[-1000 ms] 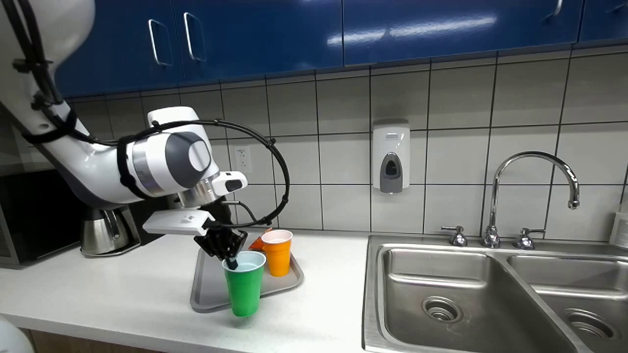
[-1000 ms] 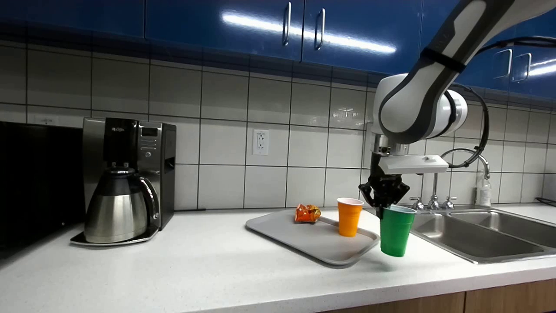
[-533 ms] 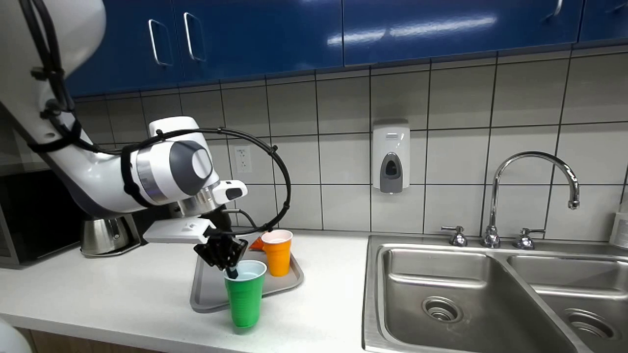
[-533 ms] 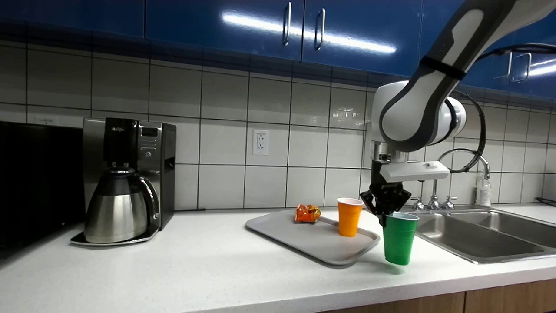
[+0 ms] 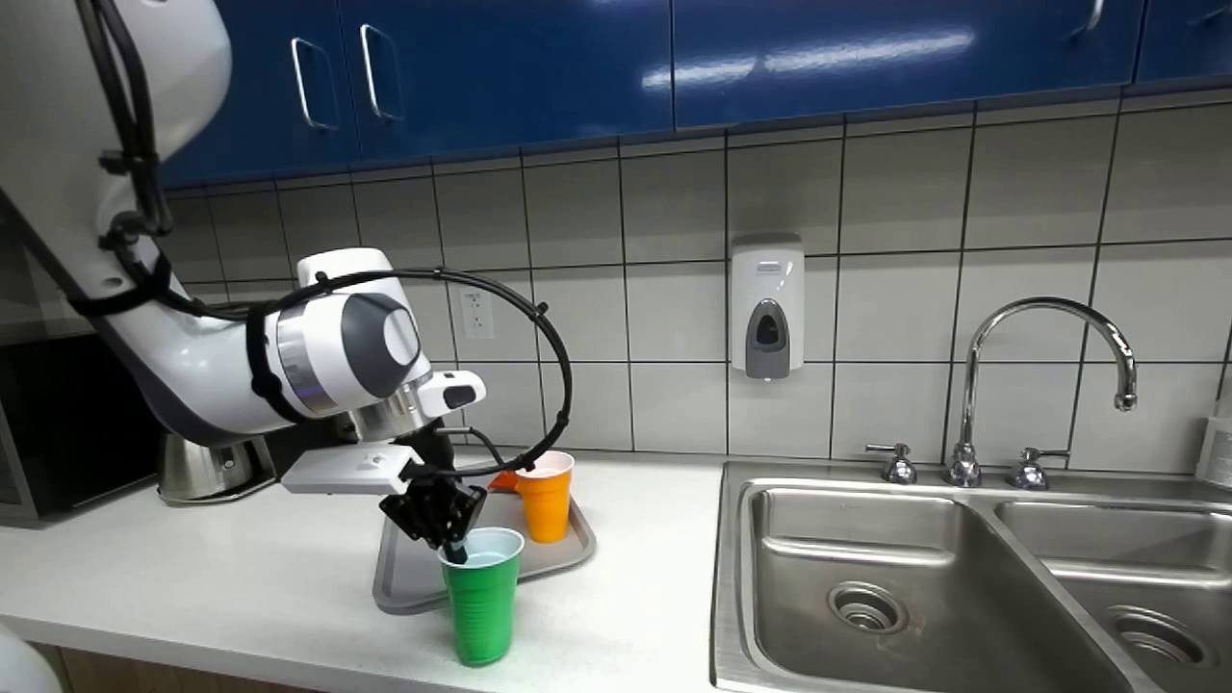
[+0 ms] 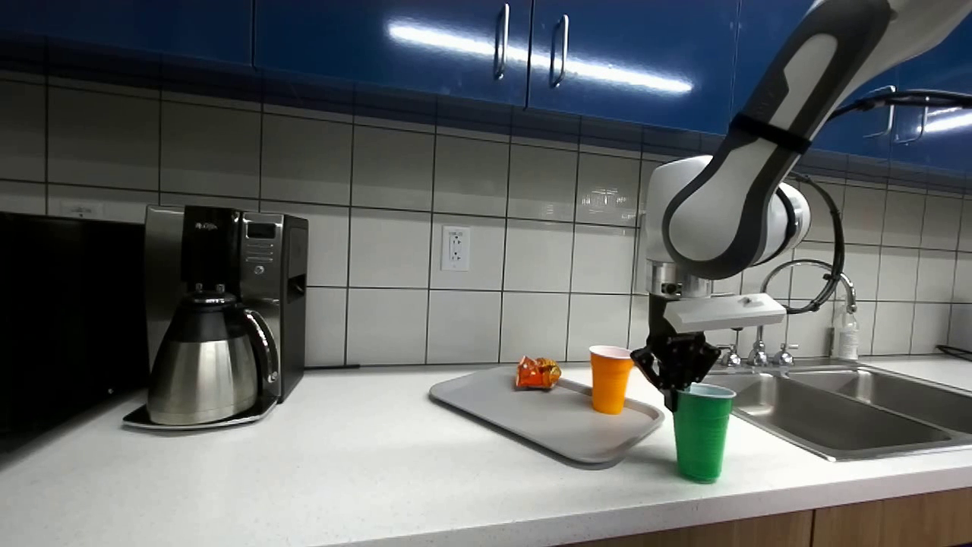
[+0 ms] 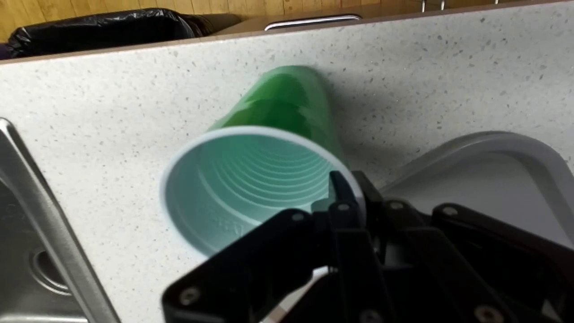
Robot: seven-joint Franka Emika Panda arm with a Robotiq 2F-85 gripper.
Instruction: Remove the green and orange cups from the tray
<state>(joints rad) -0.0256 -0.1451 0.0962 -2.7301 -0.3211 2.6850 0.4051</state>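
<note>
I have just brought the green cup down: the gap and shadow under its base a moment ago has closed up, and the cup now sits at, or barely above, the table. It is clear of the tray, just beside its near corner, close to the table's front edge. My gripper is clamped on the rim, one finger inside the cup, its partner outside. So I judge this cup's removal all but done; letting go and rising straight up should follow, lest the inner finger tip it. The orange cup stands upright on the tray, nearer the table's back edge, and is still to be moved.

Whether the base bears on the table I cannot tell; the wrist view shows it foreshortened and soft. There the rim is partly hidden by the fingers, the tray is cut off at the side, and the orange cup is out of sight. What the crumpled orange packet on the tray is, I cannot make out.
</note>
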